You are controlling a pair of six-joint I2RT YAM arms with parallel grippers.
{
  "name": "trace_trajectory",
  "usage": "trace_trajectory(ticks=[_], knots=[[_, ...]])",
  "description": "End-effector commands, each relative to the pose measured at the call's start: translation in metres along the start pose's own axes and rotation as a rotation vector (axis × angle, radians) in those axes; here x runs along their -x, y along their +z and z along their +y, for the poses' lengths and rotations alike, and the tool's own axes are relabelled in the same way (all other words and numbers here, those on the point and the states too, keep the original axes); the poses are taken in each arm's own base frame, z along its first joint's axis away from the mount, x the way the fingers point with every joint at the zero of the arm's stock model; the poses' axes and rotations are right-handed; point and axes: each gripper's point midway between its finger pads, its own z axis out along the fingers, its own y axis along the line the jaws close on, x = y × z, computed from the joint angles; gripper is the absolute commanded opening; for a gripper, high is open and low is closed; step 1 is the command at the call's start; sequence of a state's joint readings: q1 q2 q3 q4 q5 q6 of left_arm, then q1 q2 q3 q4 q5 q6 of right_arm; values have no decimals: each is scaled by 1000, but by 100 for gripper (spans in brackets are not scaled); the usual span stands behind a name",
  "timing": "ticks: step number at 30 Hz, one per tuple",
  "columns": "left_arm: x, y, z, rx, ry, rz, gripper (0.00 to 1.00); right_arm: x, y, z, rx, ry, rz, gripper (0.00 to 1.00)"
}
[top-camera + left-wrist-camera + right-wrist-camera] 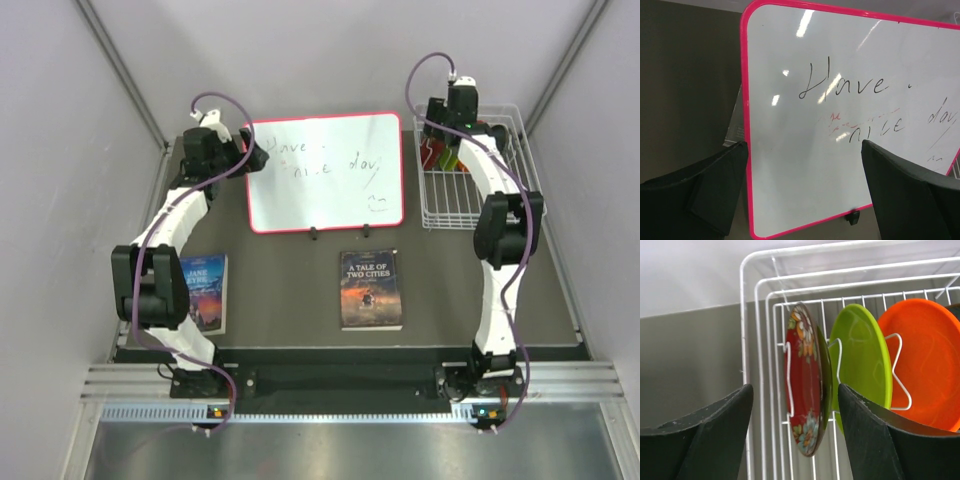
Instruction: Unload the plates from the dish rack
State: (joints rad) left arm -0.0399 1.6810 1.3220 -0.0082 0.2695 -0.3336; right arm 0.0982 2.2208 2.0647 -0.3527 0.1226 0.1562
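The white wire dish rack (470, 215) (757, 315) stands at the far right of the table. In its slots, plates stand on edge: a dark red flowered plate (805, 385), a lime green plate (862, 355) and an orange plate (927, 360). In the top view they show only as red and green patches (440, 157) under the arm. My right gripper (795, 390) (448, 138) is open and straddles the red plate, with a gap on each side. My left gripper (804, 145) (255, 155) is wide open and empty beside the whiteboard's left edge.
A red-framed whiteboard (325, 190) (840, 150) with handwriting stands propped at the middle back. Two books lie near the front: one (205, 290) at the left, "A Tale of Two Cities" (370, 288) at the centre. Grey walls enclose the table.
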Motion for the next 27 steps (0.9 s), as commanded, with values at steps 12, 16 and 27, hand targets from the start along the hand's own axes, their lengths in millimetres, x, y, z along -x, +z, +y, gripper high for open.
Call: trace_trajectory(ticks=[12,16,27], knots=[[8,8,1,-17,41,-24,99,6,16,-6,-67,-49,-28,24],[4,9,4,-10,46,-13,99,1,18,-5,-58,-63,-18,5],[2,8,4,-9,47,-10,99,21,-3,4,-93,-129,-82,0]])
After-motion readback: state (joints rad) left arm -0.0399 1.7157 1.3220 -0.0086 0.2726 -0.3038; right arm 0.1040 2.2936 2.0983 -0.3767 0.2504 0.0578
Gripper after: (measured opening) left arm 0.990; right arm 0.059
